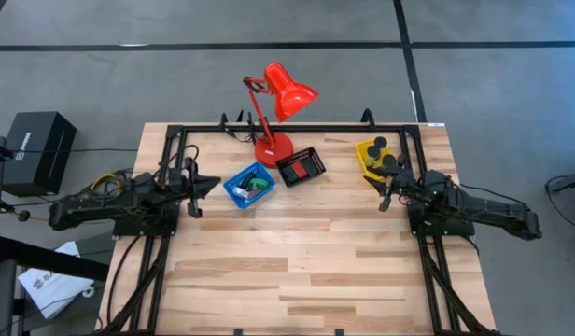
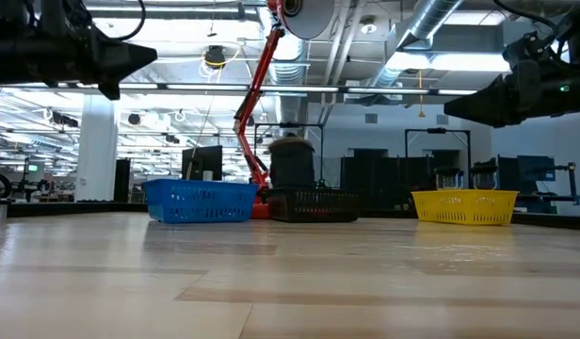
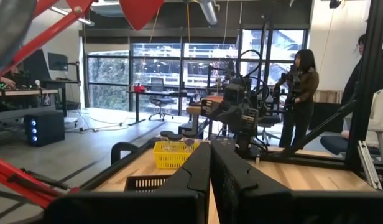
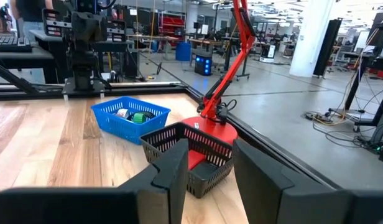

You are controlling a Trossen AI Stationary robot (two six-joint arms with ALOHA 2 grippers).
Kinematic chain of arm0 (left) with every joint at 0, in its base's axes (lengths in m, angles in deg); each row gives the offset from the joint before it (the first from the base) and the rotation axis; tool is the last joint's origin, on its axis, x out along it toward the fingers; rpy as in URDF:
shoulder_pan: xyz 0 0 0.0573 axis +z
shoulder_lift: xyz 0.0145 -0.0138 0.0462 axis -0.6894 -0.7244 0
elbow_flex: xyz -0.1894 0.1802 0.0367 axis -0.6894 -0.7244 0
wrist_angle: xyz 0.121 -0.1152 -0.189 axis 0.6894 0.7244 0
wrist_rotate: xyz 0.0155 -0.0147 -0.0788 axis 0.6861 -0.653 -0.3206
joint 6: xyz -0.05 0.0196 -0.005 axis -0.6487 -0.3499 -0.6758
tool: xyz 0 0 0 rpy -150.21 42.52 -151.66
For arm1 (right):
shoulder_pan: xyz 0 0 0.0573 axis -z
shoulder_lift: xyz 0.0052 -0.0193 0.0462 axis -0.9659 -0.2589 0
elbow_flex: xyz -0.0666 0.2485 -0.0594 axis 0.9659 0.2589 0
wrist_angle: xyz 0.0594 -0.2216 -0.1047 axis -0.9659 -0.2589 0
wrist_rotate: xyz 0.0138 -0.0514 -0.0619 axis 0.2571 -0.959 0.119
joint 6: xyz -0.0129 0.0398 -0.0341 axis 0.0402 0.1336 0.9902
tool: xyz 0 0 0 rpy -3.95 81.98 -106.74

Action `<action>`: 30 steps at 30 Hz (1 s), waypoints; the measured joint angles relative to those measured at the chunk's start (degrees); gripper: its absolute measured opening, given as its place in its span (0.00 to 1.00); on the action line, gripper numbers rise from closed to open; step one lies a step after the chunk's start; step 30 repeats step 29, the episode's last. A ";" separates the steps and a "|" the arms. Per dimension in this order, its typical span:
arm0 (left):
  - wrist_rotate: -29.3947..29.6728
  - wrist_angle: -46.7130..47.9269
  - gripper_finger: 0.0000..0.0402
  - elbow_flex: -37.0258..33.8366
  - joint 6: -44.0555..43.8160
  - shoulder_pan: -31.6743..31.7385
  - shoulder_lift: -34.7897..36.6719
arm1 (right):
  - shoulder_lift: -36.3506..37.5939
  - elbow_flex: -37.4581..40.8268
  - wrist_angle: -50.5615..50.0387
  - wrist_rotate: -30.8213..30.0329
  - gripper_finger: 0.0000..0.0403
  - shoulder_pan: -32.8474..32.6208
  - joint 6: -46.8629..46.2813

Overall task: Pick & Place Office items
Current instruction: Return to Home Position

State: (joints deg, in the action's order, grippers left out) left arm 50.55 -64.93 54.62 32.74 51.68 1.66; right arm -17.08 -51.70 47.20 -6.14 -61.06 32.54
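Observation:
The office items lie in three trays at the table's far middle. A green stubby cylinder (image 1: 257, 182) (image 4: 138, 117) and small pieces sit in the blue tray (image 1: 237, 190). A red block (image 1: 304, 166) (image 4: 193, 159) lies in the black tray (image 1: 289, 177). Black round pieces (image 1: 380, 146) rest in the yellow tray (image 1: 366, 157). My left gripper (image 1: 205, 187) (image 3: 210, 177) hovers left of the blue tray, shut and empty. My right gripper (image 1: 385, 196) (image 4: 210, 168) hovers just near the yellow tray, open and empty, pointing toward the black tray.
A red desk lamp (image 1: 273, 112) stands on its round base (image 1: 273, 149) behind the blue and black trays. A black frame (image 1: 297, 127) runs around the table. Bare wood (image 1: 297, 261) spreads over the near half. People stand in the room beyond (image 3: 303, 93).

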 joint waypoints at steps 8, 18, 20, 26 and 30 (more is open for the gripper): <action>0.02 -0.03 0.01 0.00 -0.05 0.00 -2.15 | 0.02 0.02 0.00 0.00 0.29 0.00 -0.02; 0.04 -0.07 0.01 0.00 -0.06 0.00 -4.27 | 0.02 0.02 0.00 -0.02 0.29 0.00 -0.02; 0.02 -0.04 0.01 0.00 -0.07 0.00 -4.70 | 0.02 0.02 0.00 0.00 0.29 0.00 -0.02; 0.04 -0.08 0.01 0.00 -0.07 0.00 -5.87 | 0.02 0.02 0.00 0.00 0.29 0.00 -0.02; 0.04 -0.14 0.01 0.00 -0.07 0.00 -6.16 | 0.02 0.04 0.00 0.00 0.29 0.00 -0.02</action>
